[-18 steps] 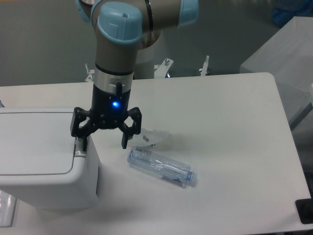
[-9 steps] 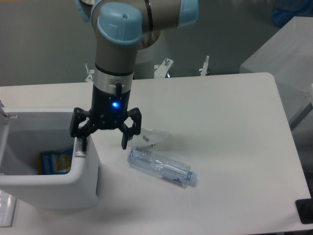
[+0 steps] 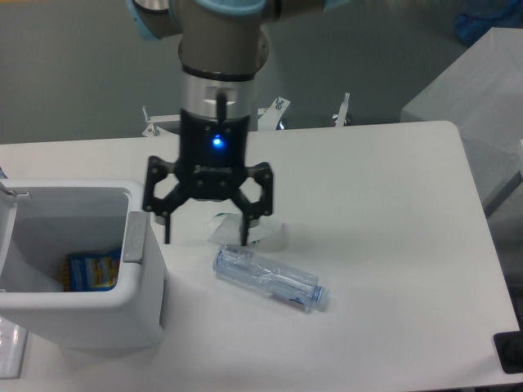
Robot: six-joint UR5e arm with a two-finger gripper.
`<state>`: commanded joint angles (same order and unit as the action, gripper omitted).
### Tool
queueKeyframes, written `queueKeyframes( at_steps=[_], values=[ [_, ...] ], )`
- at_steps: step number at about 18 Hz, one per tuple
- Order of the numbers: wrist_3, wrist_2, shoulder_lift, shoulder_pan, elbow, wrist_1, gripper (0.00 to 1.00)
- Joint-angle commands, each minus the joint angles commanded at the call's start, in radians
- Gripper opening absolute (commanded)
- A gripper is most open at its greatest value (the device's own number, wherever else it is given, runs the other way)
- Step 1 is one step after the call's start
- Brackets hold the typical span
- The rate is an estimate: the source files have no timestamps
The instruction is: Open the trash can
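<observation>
The trash can (image 3: 82, 282) sits at the lower left of the frame with its interior exposed; a second ago its flat lid lay closed across the top, and half a second ago it had already swung up, now showing only as an edge at the far left. A blue-and-yellow packet (image 3: 91, 270) lies inside on the bottom. The gripper (image 3: 206, 230) has since shifted rightward and away from the bin's grey push tab (image 3: 135, 238), where one finger had been resting; it now hangs above the table (image 3: 384, 204) near frame centre, jaws spread wide and holding nothing. A clear plastic bottle (image 3: 268, 279) lies on its side just below the gripper, with a crumpled clear wrapper (image 3: 249, 232) behind it. Judgement: the opening appears accomplished, and the arm's withdrawal is consistent with completion.
</observation>
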<state>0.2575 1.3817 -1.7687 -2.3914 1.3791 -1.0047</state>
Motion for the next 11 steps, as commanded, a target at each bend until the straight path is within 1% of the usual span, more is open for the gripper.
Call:
queueKeyframes(
  at_steps=[2, 4, 8, 11],
  values=[
    [0.101, 0.086, 0.0, -0.018, 0.005, -0.011, 1.0],
    [0.187, 0.138, 0.0, -0.034, 0.009, -0.054, 1.0],
    [0.389, 0.194, 0.0, -0.063, 0.014, -0.123, 1.0],
    [0.488, 0.221, 0.003, -0.086, 0.024, -0.152, 1.0]
  ],
)
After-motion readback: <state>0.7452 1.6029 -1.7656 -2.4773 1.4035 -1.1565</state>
